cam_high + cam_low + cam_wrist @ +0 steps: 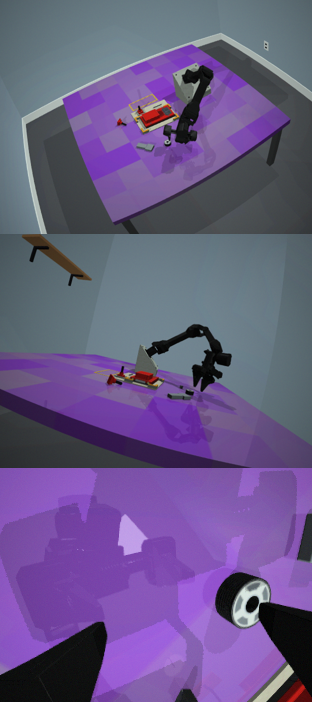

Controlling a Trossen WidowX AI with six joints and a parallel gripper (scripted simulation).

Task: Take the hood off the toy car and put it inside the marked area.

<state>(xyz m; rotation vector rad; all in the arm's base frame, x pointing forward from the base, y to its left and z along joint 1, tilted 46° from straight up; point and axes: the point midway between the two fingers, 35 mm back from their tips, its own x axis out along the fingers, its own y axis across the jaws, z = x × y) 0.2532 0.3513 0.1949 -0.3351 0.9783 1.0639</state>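
The red toy car sits on a beige tray. A raised red block stands on one end and a dark grey panel lies at the other; which part is the hood is unclear. The marked area, a yellow outline, lies beyond the tray. My gripper is open and empty above the table, off the car's near side. In the wrist view one fingertip overlaps a wheel; contact is not visible.
A grey stepped block lies near the wheel. A red piece with a black rod lies left of the tray. Another red piece stands upright on the tray. The arm's grey base is behind.
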